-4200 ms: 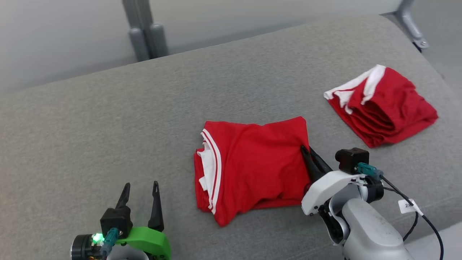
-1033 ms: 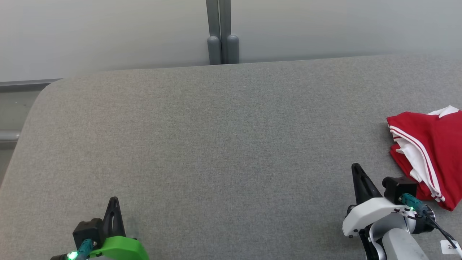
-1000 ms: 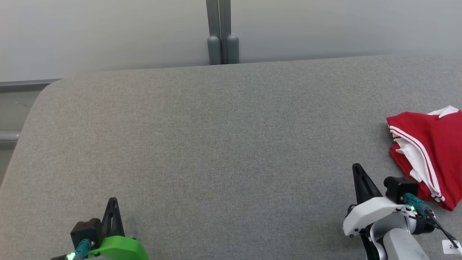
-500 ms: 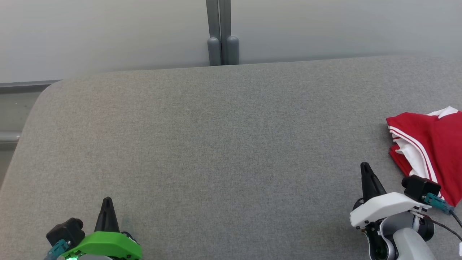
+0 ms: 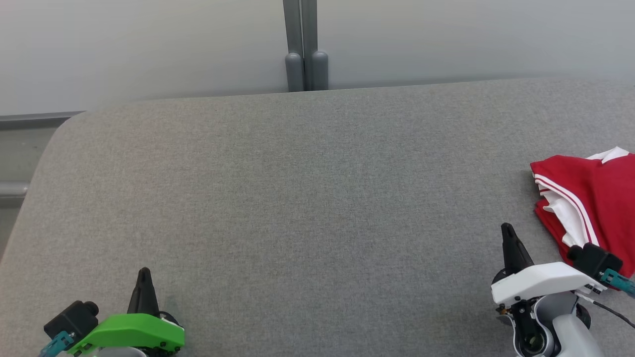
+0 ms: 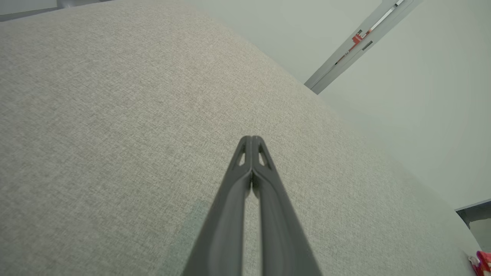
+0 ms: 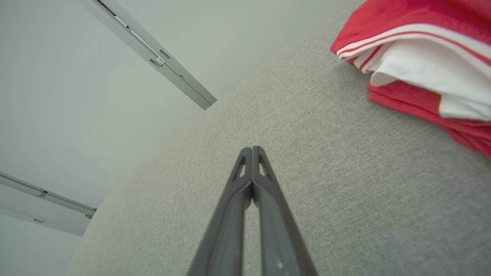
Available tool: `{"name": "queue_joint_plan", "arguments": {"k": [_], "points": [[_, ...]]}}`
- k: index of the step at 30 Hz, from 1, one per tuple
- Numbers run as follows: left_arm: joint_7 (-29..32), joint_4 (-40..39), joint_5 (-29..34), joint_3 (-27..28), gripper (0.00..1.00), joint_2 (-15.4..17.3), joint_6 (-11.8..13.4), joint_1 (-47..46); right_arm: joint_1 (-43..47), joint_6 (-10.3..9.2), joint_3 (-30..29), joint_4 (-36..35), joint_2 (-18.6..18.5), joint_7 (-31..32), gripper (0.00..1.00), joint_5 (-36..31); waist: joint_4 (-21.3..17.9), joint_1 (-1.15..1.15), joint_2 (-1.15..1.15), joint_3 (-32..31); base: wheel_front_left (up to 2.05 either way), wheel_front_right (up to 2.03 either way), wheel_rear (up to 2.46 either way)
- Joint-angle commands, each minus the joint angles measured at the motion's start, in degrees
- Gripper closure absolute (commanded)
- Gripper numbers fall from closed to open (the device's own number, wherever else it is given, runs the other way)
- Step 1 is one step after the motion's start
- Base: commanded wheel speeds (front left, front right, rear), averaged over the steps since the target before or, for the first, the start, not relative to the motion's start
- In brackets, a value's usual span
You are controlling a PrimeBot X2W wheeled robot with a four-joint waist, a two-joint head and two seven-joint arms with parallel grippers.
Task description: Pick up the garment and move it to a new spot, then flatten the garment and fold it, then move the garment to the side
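**Right tool (image 5: 506, 228) shut and empty, garment (image 5: 595, 198) just off to its right**

I read both fingers of the right tool as pressed together tip to tip, with nothing caught between them; the right wrist view shows the same closed point (image 7: 252, 148) over bare grey fabric. It sits low at the lower right of the head view, pointing away from me over the surface (image 5: 297, 198).

Going outward from that tip, the garment lies to the right and a little ahead, near but apart from the fingers. It is a red piece with white trim, folded into a compact stack and resting on the surface at the right edge of the head view. Its striped edge and white inner layer face the tool, and that edge runs away from me on a slight slant. The frame cuts off its far side, so I cannot tell its full long axis.

The left tool (image 5: 144, 272) is likewise closed on nothing, at the lower left and well apart from the garment.

My judgement: the garment looks folded and set aside, so little remains. Any further nudge belongs to the right arm, opening first and swinging rightward.
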Motion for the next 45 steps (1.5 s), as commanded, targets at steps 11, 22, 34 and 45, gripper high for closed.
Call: {"name": "queue_joint_plan", "arguments": {"k": [11, 22, 34, 45], "points": [[2.45, -1.92, -9.94, 1.11, 1.00, 0.39, -1.45, -2.06, 0.18, -0.02, -0.79, -2.58, -0.38, 2.43, 1.00, 10.01, -0.02, 0.00, 0.00, -0.18, 0.00, 0.00, 0.00], [4.33, -2.75, -17.43, 1.77, 1.00, 0.45, -2.46, -2.45, 0.73, -0.01, -1.28, -3.80, -0.42, 4.32, 1.00, 17.61, -0.04, 0.00, 0.00, -0.35, 0.00, 0.00, 0.00], [6.33, -3.54, -25.04, 2.49, 1.00, 0.51, -3.43, -2.79, 1.16, -0.01, -1.79, -5.06, -0.47, 6.27, 1.00, 25.33, -0.06, 0.00, 0.00, -0.55, 0.00, 0.00, 0.00], [7.86, -4.22, -31.09, 3.04, 1.00, 0.56, -4.22, -3.07, 1.59, -0.02, -2.19, -6.03, -0.51, 7.79, 1.00, 31.46, -0.08, 0.00, 0.00, -0.72, 0.00, 0.00, 0.00]]}}
